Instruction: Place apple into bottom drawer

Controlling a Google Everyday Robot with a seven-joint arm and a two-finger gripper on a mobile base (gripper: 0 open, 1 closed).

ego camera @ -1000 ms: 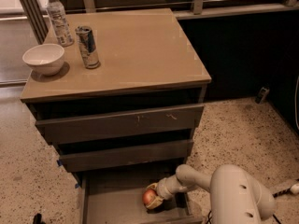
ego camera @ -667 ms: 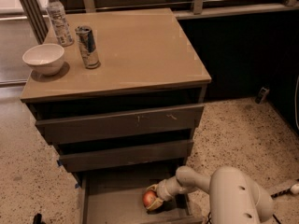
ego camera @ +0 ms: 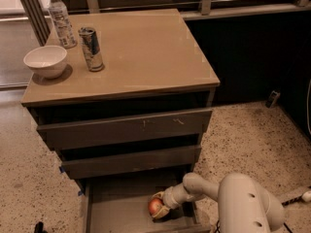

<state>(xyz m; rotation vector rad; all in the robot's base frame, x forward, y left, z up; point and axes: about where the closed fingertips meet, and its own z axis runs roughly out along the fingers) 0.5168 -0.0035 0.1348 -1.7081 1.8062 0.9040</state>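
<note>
While your white two-finger gripper (ego camera: pixel 156 206) sat low inside the open, shallow grey-brown bottom drawer (ego camera: pixel 116 208), below the front edge of the tan wooden bench (ego camera: pixel 146 42) and toward its front right corner, its pale fingers (ego camera: pixel 159 196) were opening around the small round red-orange apple (ego camera: pixel 155 207), one above it and one below as the camera saw it. The apple was within the drawer's thin walls, nearer the right side.

You could have judged the apple light for the arm and firm enough to take a moderate squeeze. Its skin looked smooth, though, and its round shape gave the fingers little to bite on. The safest hold was across its widest girth, which seemed to be about where your fingers were; nearer the top or bottom it could have squirted out. Once freed, it could have rolled on the flat floor, and a drop might have bruised it.

The white ceramic bowl (ego camera: pixel 45 60), silver drinks can (ego camera: pixel 91 48) and clear plastic water bottle (ego camera: pixel 60 18) stood well apart from it, toward the bench's left edge.
</note>
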